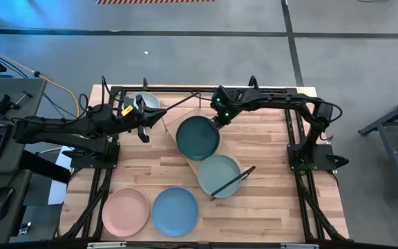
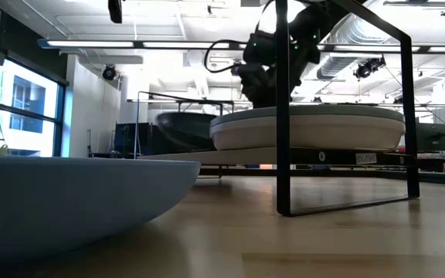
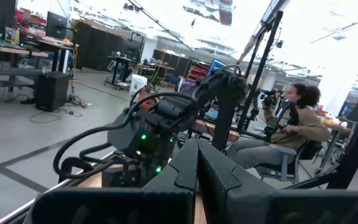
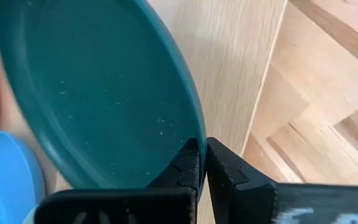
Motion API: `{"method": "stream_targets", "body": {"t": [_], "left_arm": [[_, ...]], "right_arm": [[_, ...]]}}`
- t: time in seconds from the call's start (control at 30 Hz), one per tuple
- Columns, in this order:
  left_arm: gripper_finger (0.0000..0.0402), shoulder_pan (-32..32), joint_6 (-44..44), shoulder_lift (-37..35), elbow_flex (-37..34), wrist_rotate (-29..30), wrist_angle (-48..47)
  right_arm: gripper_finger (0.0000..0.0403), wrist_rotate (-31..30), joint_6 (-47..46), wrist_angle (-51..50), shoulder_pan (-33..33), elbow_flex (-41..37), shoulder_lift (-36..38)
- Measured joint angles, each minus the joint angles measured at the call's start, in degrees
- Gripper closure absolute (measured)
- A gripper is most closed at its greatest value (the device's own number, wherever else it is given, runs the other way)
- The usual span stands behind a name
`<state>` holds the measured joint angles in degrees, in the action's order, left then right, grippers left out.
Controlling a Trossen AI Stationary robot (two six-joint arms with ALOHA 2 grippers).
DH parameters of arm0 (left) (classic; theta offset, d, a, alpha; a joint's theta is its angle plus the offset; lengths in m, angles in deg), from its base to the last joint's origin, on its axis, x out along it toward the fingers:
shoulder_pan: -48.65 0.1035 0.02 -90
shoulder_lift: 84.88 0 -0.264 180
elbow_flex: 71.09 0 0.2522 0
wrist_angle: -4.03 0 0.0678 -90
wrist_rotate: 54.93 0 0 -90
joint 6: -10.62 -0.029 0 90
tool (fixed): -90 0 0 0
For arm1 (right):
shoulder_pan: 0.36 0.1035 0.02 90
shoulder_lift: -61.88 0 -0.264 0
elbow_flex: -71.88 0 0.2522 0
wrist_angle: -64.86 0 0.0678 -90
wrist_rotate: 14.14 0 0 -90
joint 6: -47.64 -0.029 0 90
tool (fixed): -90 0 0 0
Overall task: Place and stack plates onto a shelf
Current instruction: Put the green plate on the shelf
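Dark teal plate (image 4: pixel 98 87), judged stiff, light and slick-rimmed, is pinched at its rim by the closed right gripper (image 4: pixel 202 163) over the shelf (image 1: pixel 185 142) end; left gripper (image 3: pixel 197 163) is closed on nothing.

Half hidden under the left hand (image 1: pixel 142 119): a pale plate (image 1: pixel 148 102), perhaps white. Cut off low: blue plate (image 4: pixel 5 180).

Butcher-block table (image 1: pixel 268 207) carries pink plate (image 1: pixel 125 211), blue plate (image 1: pixel 175 211), seemingly shelf (image 1: pixel 185 162).
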<state>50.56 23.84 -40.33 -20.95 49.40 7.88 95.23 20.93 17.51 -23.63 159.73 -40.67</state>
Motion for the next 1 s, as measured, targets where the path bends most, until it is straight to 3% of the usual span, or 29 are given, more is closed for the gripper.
{"method": "stream_targets", "body": {"t": [0.47,0.83,1.0], "left_arm": [[0.0401,0.00,0.07,0.00,0.00,0.00,0.00],[0.0401,0.00,0.09,0.00,0.00,0.00,-0.72],[0.0401,0.00,0.11,0.00,0.00,0.02,-2.10]], "right_arm": [[0.0390,-2.77,0.19,0.93,0.00,0.00,-0.56],[0.0240,-2.59,1.73,1.29,-0.02,0.02,-0.45],[0.0210,-2.86,5.94,-5.47,-1.19,0.07,2.54]]}}
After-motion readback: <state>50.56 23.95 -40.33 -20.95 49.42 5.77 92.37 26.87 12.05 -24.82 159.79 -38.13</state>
